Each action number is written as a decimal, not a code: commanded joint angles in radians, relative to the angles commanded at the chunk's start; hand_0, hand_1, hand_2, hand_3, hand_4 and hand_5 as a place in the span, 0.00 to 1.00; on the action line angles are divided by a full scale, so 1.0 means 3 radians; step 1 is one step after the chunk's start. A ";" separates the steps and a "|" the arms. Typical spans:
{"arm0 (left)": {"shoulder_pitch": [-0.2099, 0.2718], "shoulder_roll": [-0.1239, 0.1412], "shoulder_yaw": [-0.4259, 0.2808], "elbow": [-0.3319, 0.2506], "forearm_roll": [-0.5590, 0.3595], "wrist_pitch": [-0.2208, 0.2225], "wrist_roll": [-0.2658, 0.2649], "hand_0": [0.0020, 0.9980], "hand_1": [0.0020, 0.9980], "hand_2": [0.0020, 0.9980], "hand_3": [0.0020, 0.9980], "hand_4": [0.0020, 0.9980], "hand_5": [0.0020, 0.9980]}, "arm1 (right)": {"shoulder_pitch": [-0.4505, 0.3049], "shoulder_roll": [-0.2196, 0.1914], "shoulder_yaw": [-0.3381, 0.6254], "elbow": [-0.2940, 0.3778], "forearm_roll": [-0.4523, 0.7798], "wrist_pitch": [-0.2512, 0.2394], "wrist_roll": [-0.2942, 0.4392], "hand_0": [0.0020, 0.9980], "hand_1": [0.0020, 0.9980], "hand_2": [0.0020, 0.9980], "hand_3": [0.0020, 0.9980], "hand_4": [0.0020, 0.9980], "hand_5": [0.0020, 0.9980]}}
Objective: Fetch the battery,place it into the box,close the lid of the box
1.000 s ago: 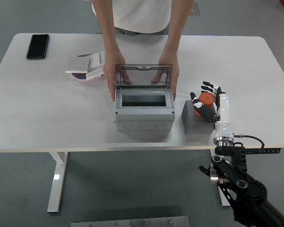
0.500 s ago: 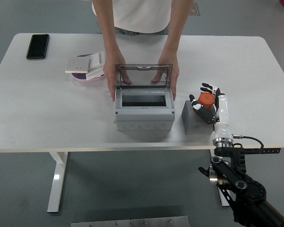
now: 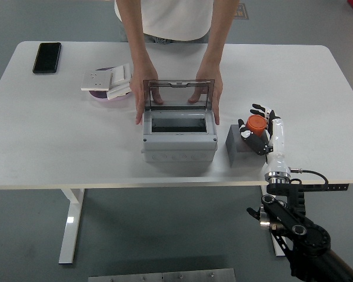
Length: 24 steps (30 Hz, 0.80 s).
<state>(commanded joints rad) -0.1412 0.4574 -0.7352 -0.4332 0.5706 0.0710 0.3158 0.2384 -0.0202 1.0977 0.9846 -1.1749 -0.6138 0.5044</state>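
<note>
The orange-topped battery [image 3: 256, 123] sits on a grey block [image 3: 238, 144] right of the box [image 3: 179, 140], with the right hand [image 3: 260, 130] closing around it. The box's clear lid [image 3: 179, 94] stands open, and a person's hands [image 3: 142, 101] steady the box on the table [image 3: 59, 141].

On the white table [image 3: 47, 135] there is one grey box [image 3: 179, 141] with one clear lid [image 3: 179, 94], one orange-capped battery [image 3: 257, 123], one grey block [image 3: 235, 145], one black phone [image 3: 47, 57], two white switch plates [image 3: 109, 79], two person's hands [image 3: 142, 106] and one robot hand [image 3: 260, 130].
</note>
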 joint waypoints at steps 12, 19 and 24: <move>-0.0009 0.0003 -0.0007 0.0000 0.0004 -0.0002 0.0004 0.62 0.74 0.57 0.50 0.33 0.00 | 0.0005 0.0000 -0.0004 -0.0001 0.0031 -0.0004 0.0003 0.49 0.50 0.54 0.55 0.63 0.00; -0.0011 0.0004 -0.0010 0.0000 0.0008 -0.0003 0.0004 0.62 0.74 0.57 0.50 0.33 0.00 | 0.0007 0.0010 0.0007 -0.0007 0.0047 -0.0012 0.0023 0.48 0.50 0.54 0.55 0.61 0.00; -0.0018 0.0005 -0.0018 0.0000 0.0023 -0.0006 0.0009 0.62 0.74 0.57 0.50 0.33 0.00 | 0.0022 0.0020 0.0000 -0.0011 0.0056 -0.0022 0.0036 0.48 0.52 0.58 0.57 0.59 0.00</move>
<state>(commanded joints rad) -0.1465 0.4587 -0.7406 -0.4333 0.5776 0.0691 0.3186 0.2451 -0.0142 1.0977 0.9815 -1.1583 -0.6204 0.5153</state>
